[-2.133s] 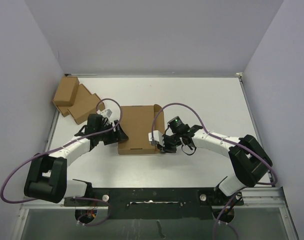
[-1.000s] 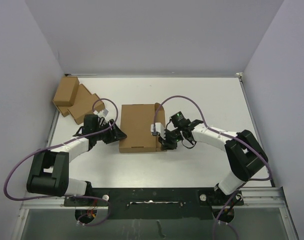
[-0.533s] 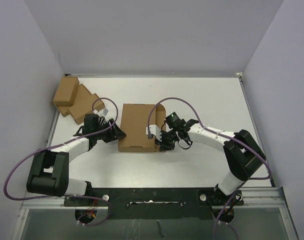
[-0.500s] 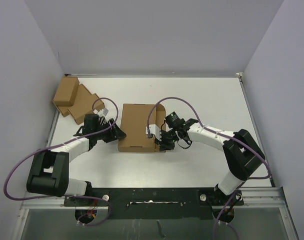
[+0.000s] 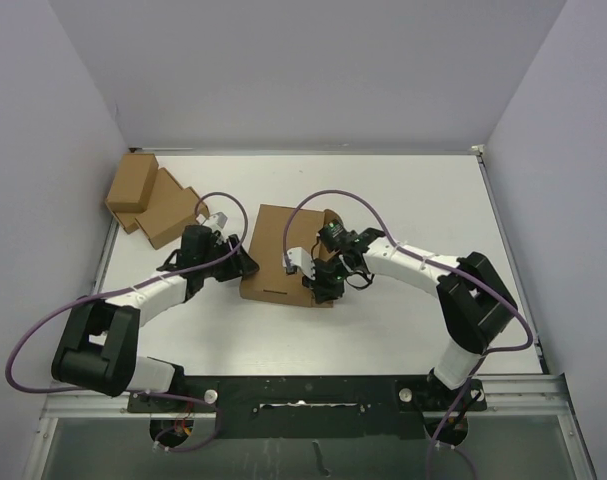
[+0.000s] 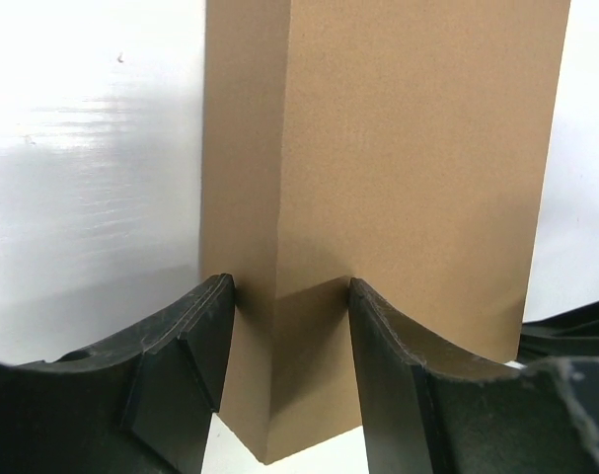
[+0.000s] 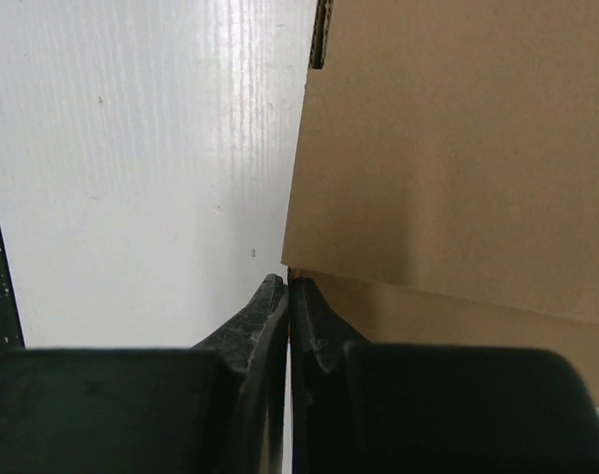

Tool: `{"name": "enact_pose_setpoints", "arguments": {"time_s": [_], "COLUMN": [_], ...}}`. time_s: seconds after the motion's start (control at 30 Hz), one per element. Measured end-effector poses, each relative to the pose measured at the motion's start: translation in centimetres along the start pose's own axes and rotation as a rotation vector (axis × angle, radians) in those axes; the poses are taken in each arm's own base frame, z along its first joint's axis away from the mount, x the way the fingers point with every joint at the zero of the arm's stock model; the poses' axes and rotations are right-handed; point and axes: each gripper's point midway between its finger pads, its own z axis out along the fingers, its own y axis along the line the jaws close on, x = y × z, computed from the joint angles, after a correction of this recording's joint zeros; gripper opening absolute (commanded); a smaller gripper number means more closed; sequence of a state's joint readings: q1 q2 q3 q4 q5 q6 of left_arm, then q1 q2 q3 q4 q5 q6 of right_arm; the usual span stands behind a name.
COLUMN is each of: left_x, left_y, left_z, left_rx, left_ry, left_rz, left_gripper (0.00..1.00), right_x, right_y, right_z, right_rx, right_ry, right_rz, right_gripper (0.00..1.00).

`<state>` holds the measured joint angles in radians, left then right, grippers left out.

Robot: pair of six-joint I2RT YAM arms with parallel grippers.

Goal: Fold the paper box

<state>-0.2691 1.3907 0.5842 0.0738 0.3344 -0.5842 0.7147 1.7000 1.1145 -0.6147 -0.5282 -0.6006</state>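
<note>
No legible text, labels, brands or numbers anywhere in view.

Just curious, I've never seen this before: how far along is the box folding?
The box already looks like a shallow box shape, not a flat sheet. Now the left gripper clamps its left side and the right gripper pinches a thin edge on its right. That edge probably remains to be tucked.

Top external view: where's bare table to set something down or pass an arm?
Bare: the table from the right arm to the far edge, and the near strip between the arms and base rail. Crowded: centre, left tool and right tool on the paper box; two smaller boxes fill the far left corner.
</note>
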Motion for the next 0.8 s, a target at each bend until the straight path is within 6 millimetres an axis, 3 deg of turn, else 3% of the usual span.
{"name": "enact_pose_setpoints", "arguments": {"time_s": [0.23, 0.3, 0.4, 0.5, 0.67, 0.8], "left_x": [0.2, 0.2, 0.3, 0.7, 1.4, -0.6], "left_y": [-0.8, -1.0, -1.2, -1.4, -1.5, -2.2], "left_z": [0.4, 0.5, 0.6, 0.5, -0.2, -0.8], "left_rx": [-0.006, -0.006, 0.003, 0.016, 0.034, 0.059], "left_ry": [-0.015, -0.015, -0.003, 0.025, 0.095, 0.084], "left_rz": [0.024, 0.026, 0.025, 0.022, 0.004, 0.017], "left_gripper": [0.47, 0.49, 0.53, 0.59, 0.67, 0.79], "right_x": [0.1, 0.2, 0.4, 0.6, 0.1, -0.7], "right_y": [0.9, 1.0, 0.9, 0.2, -0.9, -1.6], "right_z": [-0.1, -0.1, -0.4, -1.0, -3.6, -6.2], "right_rx": [-0.026, -0.031, -0.044, -0.045, -0.009, 0.019], "right_ry": [0.024, 0.024, 0.013, -0.012, -0.097, -0.191], "right_rz": [0.004, 0.007, 0.019, 0.006, -0.043, -0.067], "right_gripper": [0.01, 0.10, 0.34, 0.51, 0.61, 0.63]}}
